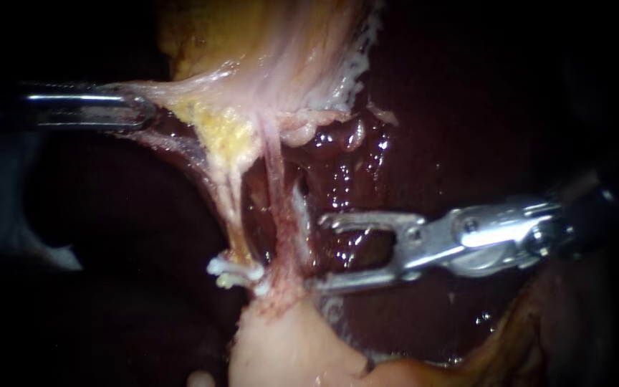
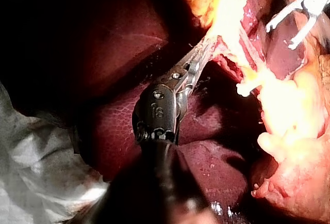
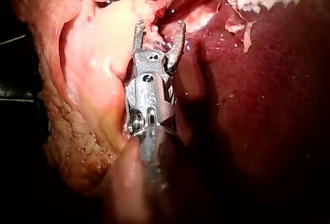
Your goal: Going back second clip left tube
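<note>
Presently, left tube (image 1: 232,208): a thin pale strand running from the yellow fatty patch down to the pale tissue mass (image 1: 281,344) at the lower middle of the endoscope view. Clips counted: one white clip (image 1: 234,272) sits across its lower end, just above that mass; whether the white bits there make up more than one clip cannot be told. Tubes counted: two. The right tube (image 1: 279,193) is pinkish, runs just beside the left one and meets the same mass. Instruments counted: two. Right instrument (image 1: 317,252): jaws stand apart with a clear gap and grip nothing; their tips lie just beside the right tube, on the side away from the clip, with wet dark liver (image 1: 453,107) showing between them. The right wrist view agrees that both jaws are spread, ahead of them the pink strands. Left instrument (image 1: 141,111): jaws clamped on a thin edge of the gallbladder (image 1: 288,57), which is drawn taut towards its shaft; it is well apart from the clip. In the left wrist view, a white cloth (image 2: 31,157) lies beside the liver.
</note>
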Robot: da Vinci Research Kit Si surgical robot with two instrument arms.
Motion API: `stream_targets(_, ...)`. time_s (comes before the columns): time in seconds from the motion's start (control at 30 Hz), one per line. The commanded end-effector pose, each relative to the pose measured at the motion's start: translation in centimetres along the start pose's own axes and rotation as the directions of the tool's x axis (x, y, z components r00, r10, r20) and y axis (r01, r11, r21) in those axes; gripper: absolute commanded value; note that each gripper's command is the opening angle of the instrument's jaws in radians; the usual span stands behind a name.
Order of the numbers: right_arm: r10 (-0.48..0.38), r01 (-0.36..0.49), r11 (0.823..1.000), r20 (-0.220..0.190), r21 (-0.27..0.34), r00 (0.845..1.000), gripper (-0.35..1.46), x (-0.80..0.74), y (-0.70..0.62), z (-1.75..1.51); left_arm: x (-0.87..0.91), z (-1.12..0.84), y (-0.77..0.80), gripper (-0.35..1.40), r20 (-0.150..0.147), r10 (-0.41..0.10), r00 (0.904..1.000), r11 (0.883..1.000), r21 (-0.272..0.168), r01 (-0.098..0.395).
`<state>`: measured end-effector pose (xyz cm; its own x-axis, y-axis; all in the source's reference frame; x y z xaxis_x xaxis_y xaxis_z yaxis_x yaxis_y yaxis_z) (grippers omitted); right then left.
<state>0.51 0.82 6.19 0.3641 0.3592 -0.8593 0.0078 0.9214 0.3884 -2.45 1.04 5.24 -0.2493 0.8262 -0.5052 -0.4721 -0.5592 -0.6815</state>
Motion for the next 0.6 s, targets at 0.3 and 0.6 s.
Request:
stream_targets(0.3, -0.022, 0.022, 1.000, 0.002, 0.004, 1.000, 0.50, 0.12, 0.07, -0.29, 0.00, 0.02, 0.01, -0.35, -0.001, 0.000, 1.0000, 1.000, 0.002, 0.000)
stream_targets(0.6, -0.022, 0.022, 1.000, 0.002, 0.004, 1.000, 0.50, 0.13, 0.06, -0.30, -0.08, 0.29, 0.00, -0.35, -0.008, 0.005, 1.0000, 1.000, 0.017, -0.004)
